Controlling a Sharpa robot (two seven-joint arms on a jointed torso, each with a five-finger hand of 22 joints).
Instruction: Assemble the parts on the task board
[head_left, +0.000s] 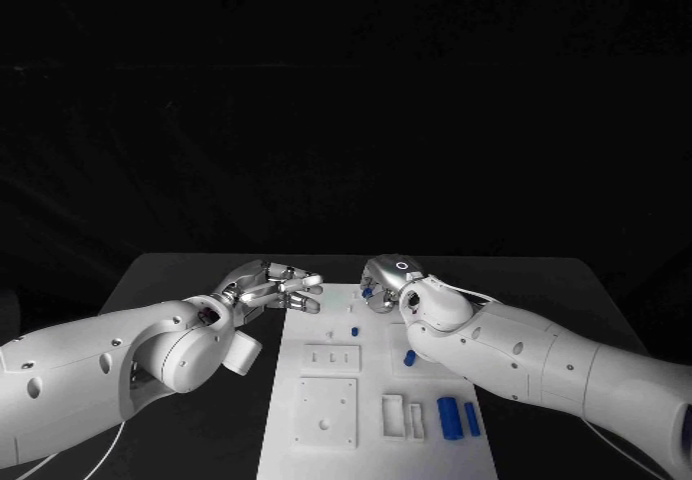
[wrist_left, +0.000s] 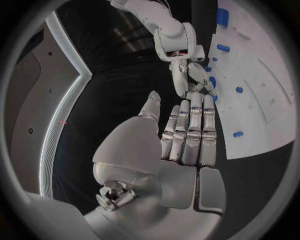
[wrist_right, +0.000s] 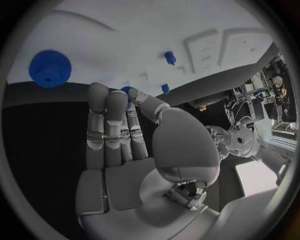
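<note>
Both hands are hovering at the far end of the task board (head_left: 433, 440), the left hand (head_left: 271, 286) at its left corner and the right hand (head_left: 389, 285) over its far edge. In the left wrist view the left hand (wrist_left: 187, 135) is lying with its fingers straight, side by side and holding nothing. The right hand (wrist_right: 125, 125) is showing extended fingers with the thumb bending in toward a small blue part (wrist_right: 127, 90) at their tips; whether it is actually pinching that part I cannot tell. Beyond the fingertips a blue gear (wrist_right: 49, 67) is lying on the board, and small blue pegs (head_left: 355, 330) are standing near the middle. Nearer the robot, two blue cylinders (head_left: 449, 417) are lying side by side close to the board's right edge. These parts are looking like small rigid plastic, light and smooth, so they are likely slipping or rolling easily; taking each between thumb and fingertip across its sides seems the safest hold.
</note>
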